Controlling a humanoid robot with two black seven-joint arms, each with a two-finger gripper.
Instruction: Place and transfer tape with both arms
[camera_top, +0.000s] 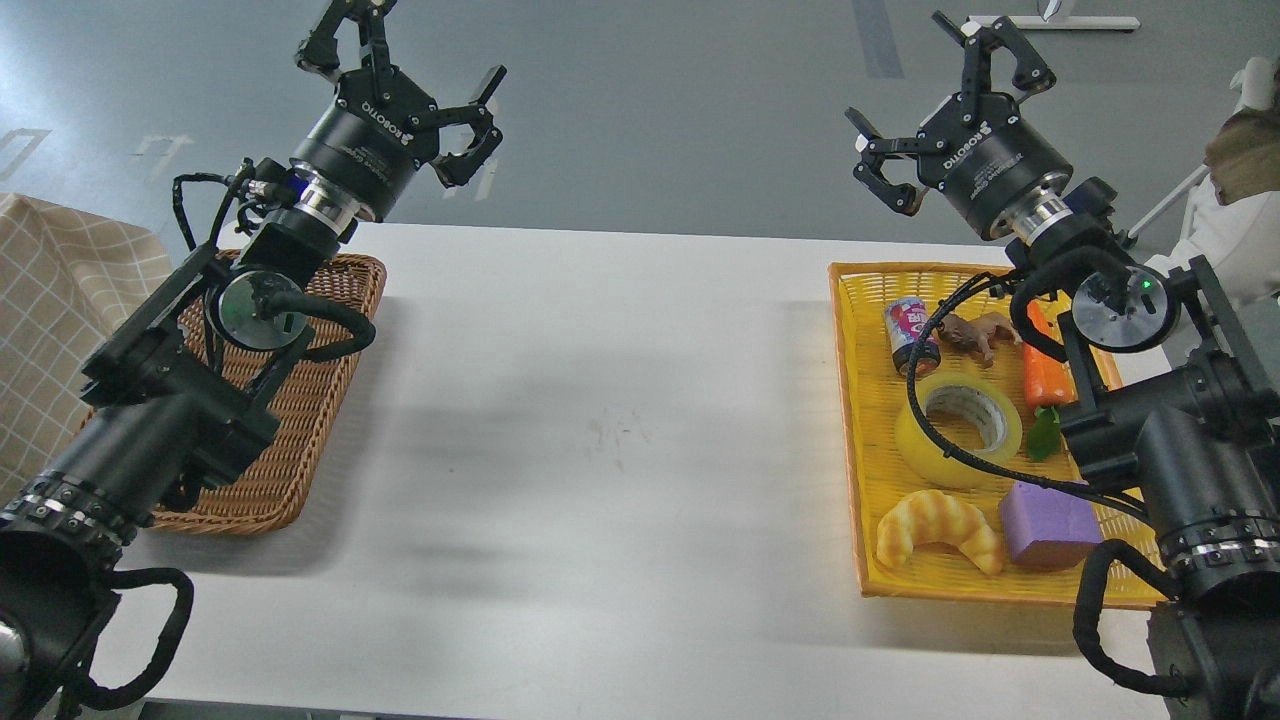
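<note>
The tape (958, 430), a yellow translucent roll with a grey-white core, lies flat in the yellow basket (850, 420) on the table's right side, with a black cable crossing it. My right gripper (945, 110) hangs open in the air above and behind the basket, holding nothing. My left gripper (410, 85) is raised open over the far left, above the brown wicker tray (300, 440), also holding nothing.
In the yellow basket lie a croissant (938, 528), a purple block (1048, 525), a small can (910, 333), a brown animal figure (975, 335) and a carrot (1045, 380). The white table (600, 430) spans between tray and basket. A checked cloth (60, 300) sits at left.
</note>
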